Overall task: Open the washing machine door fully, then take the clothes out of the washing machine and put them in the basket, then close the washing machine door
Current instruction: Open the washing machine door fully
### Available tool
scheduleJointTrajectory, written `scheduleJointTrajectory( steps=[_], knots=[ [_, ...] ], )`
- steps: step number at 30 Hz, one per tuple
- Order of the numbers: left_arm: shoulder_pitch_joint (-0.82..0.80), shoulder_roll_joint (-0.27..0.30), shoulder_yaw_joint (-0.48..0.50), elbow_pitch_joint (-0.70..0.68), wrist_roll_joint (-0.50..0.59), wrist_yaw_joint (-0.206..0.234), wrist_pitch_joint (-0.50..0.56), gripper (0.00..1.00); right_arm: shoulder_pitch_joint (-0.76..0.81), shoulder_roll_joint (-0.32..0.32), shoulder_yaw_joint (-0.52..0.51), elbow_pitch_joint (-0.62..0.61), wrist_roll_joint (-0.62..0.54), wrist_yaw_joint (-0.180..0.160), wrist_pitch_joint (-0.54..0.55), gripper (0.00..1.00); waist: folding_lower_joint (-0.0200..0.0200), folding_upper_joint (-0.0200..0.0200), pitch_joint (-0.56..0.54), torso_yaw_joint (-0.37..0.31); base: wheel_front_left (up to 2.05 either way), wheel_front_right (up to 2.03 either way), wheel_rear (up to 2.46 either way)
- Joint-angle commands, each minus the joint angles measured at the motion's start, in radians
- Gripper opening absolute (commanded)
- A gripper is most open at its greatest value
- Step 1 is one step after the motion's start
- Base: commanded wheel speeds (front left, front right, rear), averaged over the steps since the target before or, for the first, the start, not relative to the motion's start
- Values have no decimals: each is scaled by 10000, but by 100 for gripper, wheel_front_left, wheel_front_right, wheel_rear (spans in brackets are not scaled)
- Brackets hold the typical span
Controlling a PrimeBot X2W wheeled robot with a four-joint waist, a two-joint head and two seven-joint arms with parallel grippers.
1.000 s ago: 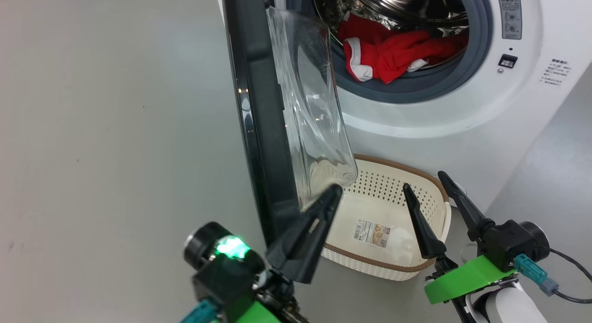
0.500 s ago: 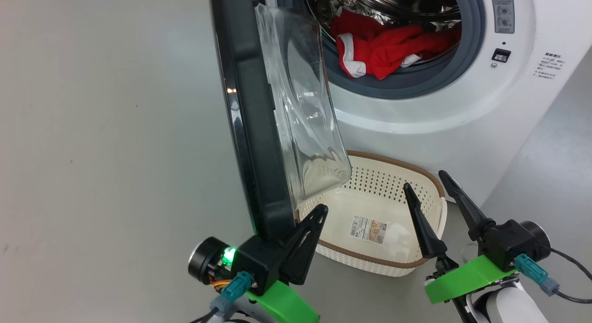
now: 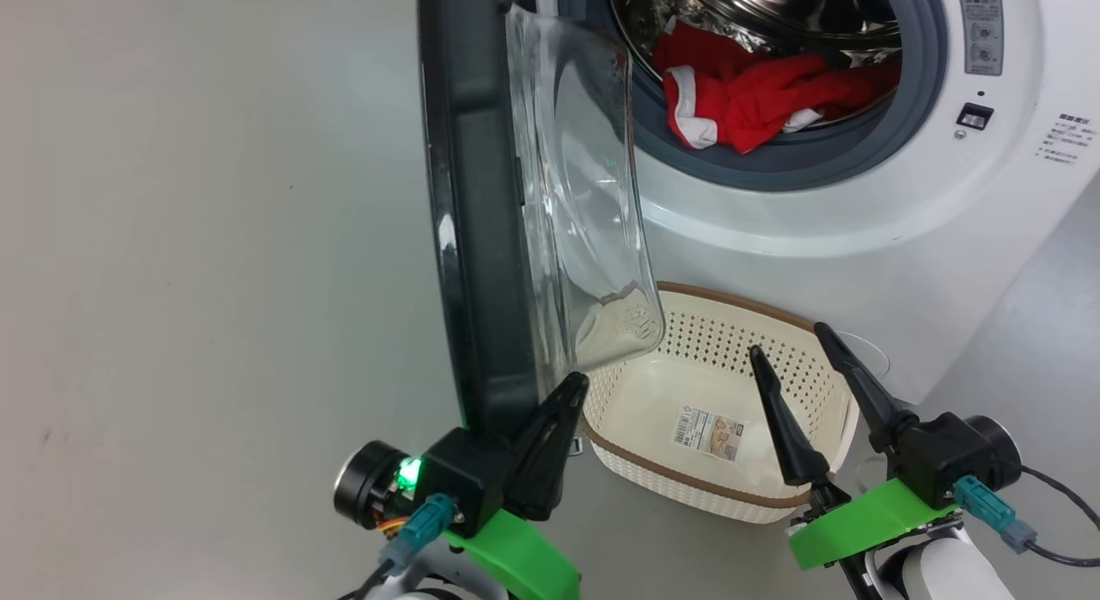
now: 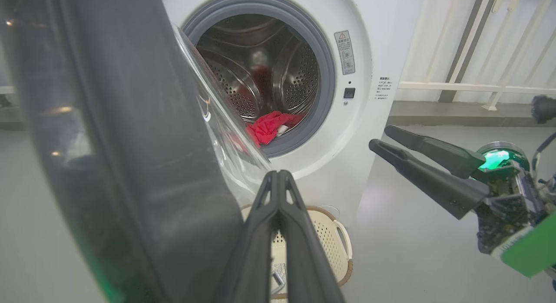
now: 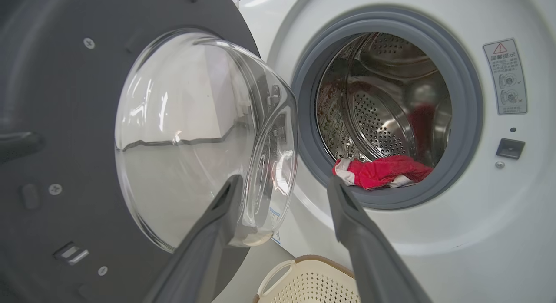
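Step 1 of 3 looks partly done: washing machine door (image 3: 481, 239) swung out edge-on, left hand (image 3: 574, 385) pressed together by its lower rim; clothes (image 3: 756, 101) lie in the washing machine (image 3: 859, 239) low in the drum, basket (image 3: 730, 301) below holds none, right hand (image 3: 788, 340) spread, holding nothing.

The drum mouth (image 5: 382, 99) stands unblocked; the washing machine door (image 3: 473, 239) juts beside it.

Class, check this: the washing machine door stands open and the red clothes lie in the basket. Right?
Not quite. The clothes lie in the washing machine, not the basket, as the head view shows. The door does stand open.
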Motion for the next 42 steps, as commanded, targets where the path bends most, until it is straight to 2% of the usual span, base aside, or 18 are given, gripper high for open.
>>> scheduleJointTrajectory(
  steps=[1, 27, 42],
  knots=[
    [-60, 326, 668, -142, -43, 274, 33, 0, -149, 43, 309, -221, 70, 21, -65, 100, 0, 0, 23, 82, 0, 0, 0],
    [1041, 1443, 3007, -679, -327, 1984, -784, 0, -977, 43, 1213, 517, -47, 21, -65, 100, 0, 0, 741, 261, 0, 0, 0],
    [990, 1786, 4058, 72, -749, 2308, -1540, 0, -977, 43, 1296, 580, -250, 21, -65, 100, 0, 0, 1033, 211, 0, 0, 0]
  ],
)
